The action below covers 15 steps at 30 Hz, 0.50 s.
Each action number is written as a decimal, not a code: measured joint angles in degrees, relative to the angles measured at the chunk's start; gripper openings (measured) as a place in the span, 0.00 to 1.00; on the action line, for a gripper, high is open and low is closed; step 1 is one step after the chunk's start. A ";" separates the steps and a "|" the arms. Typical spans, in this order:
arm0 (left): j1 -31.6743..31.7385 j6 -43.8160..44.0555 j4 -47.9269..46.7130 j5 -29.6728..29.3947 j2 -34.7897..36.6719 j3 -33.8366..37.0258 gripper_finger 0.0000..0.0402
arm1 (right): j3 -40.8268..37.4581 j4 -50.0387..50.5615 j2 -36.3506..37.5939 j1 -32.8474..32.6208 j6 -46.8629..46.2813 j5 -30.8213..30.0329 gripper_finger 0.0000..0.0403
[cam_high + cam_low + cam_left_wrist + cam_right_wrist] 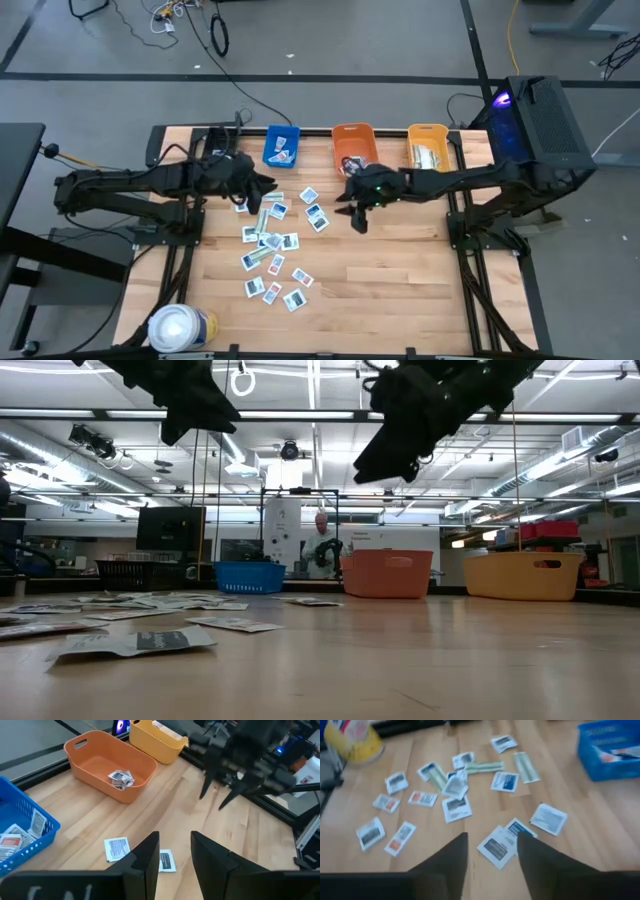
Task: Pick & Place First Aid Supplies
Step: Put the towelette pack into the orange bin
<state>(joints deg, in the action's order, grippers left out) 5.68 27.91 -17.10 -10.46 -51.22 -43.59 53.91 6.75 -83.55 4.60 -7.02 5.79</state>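
wooden table (400, 280), packets (272, 262) below both empty jaws

From my station this reads as a robotics lab or open workshop hall. My low camera looks across the wooden table (400, 290) into a wide room with an exposed ceiling: bare ducts (60, 445), pipes and long strip lights (120, 412). A monitor (170, 528) stands at the back, and a person (321, 546) sits far off, I think at a bench. From above I see grey flooring with loose cables (215, 35) trailing across it, and a computer tower (545, 120) glowing blue beside the table's metal frame.
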 joint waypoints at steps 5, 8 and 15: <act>-0.34 0.01 0.02 -0.01 0.00 0.02 0.29 | 0.00 -3.98 -5.51 -0.20 4.59 1.39 0.58; -0.34 -0.01 0.02 -0.52 0.00 0.02 0.29 | -0.02 -5.79 -8.43 -0.53 7.87 1.33 0.65; -0.33 0.02 0.00 -2.64 0.00 0.02 0.29 | -0.03 -9.68 -14.82 -0.59 9.02 0.64 0.78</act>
<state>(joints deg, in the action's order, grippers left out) 5.36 27.93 -17.10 -13.10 -51.22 -43.57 53.88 -2.93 -98.37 4.01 2.00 6.43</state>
